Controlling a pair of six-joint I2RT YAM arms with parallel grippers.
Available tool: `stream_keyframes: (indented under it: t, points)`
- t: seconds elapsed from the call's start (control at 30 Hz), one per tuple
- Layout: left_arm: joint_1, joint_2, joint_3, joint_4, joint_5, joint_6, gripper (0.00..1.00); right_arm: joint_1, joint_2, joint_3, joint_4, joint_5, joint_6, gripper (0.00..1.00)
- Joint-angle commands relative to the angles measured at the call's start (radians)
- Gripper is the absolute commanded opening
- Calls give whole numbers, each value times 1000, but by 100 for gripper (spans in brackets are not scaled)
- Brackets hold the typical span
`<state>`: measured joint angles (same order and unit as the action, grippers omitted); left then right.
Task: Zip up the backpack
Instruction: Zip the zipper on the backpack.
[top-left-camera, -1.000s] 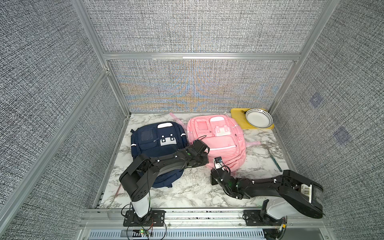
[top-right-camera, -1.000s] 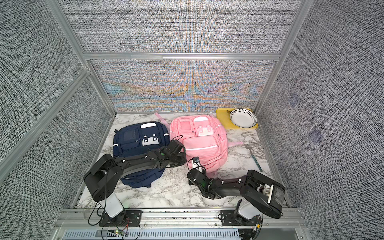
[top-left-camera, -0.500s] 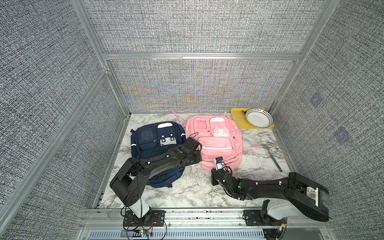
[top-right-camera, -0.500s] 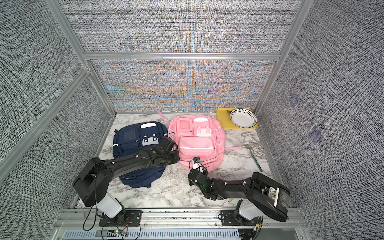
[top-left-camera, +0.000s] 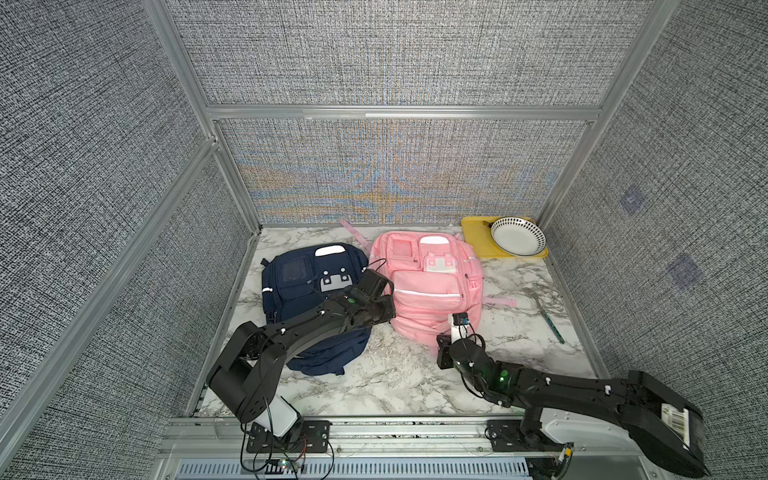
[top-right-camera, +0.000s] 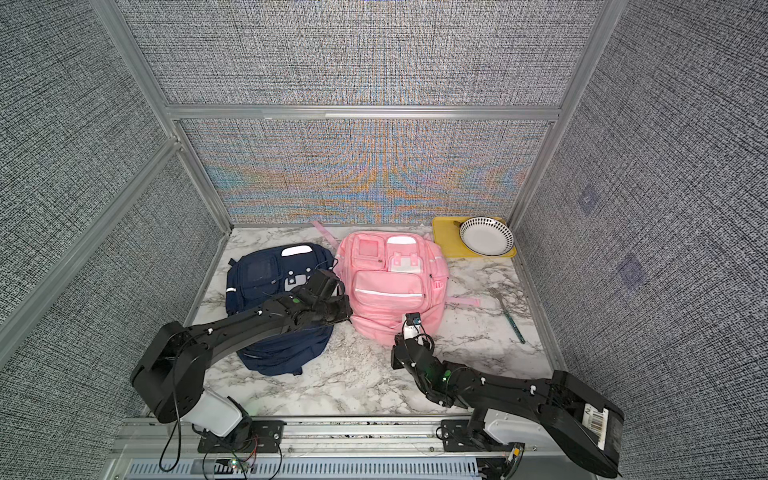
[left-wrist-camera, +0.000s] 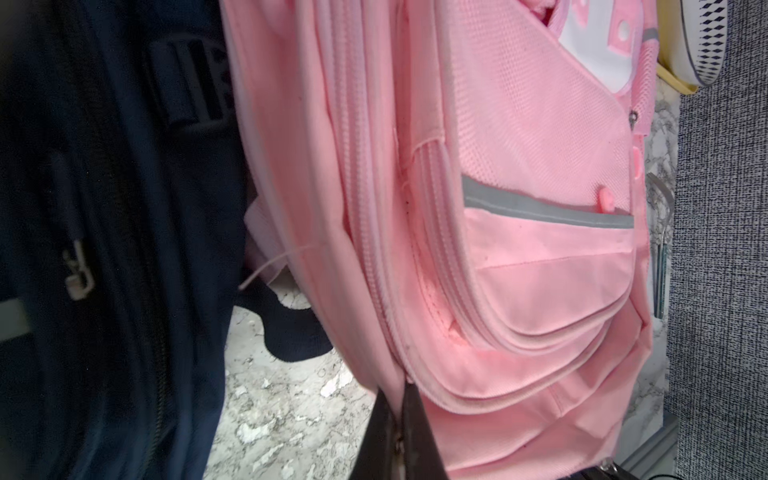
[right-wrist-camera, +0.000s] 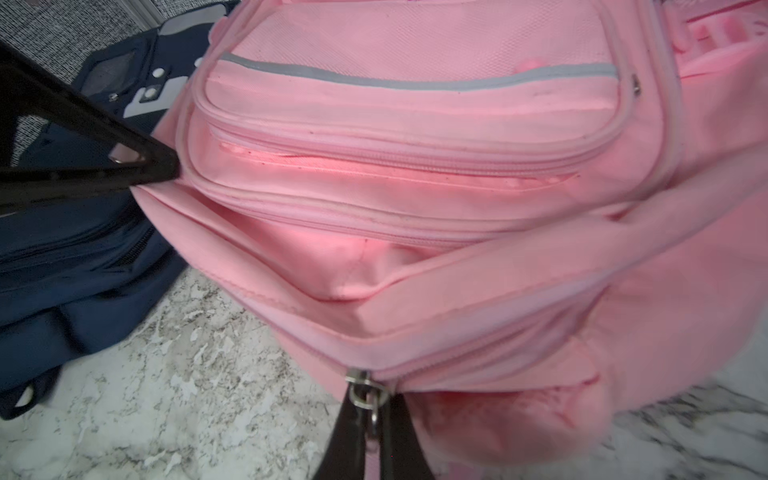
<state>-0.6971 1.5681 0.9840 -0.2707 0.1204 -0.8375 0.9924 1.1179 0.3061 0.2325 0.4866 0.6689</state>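
The pink backpack (top-left-camera: 428, 286) lies flat near the centre of the frame in both top views, on the marble tabletop (top-left-camera: 395, 374), with a navy backpack (top-left-camera: 307, 291) touching its left side. It is soft cloth and looks light and nearly empty, so I judge it will crumple and drag after any tug rather than let the slider run. The small metal zipper pull (right-wrist-camera: 363, 390) is the place to grip, with the fabric held taut elsewhere. The right hand (right-wrist-camera: 370, 415) is closed on that pull at the bag's lower edge in the top views. An unzipped stretch gapes on the side away from the left hand (left-wrist-camera: 400, 419), which is pinched tight on a fold of pink cloth at the bag's lower left edge, just beside the navy backpack
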Motion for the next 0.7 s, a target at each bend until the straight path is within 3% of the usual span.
stream_keyframes:
  t: [0.0,0.17,0.3,0.57,0.67]
  points:
    - [27,14,17,-42,-193,40,0,-5,-3,-23,-138,105,32,0]
    - [64,53,50,-51,-195,69,0,-6,33,-50,-61,66,45,0]
    - [61,86,61,-28,-116,61,2,0,96,-24,-14,56,30,0]
    - [8,-1,-29,-11,-126,8,39,10,161,4,45,47,8,0]
    - [-25,-61,-30,-60,-166,9,43,14,166,2,55,47,8,0]
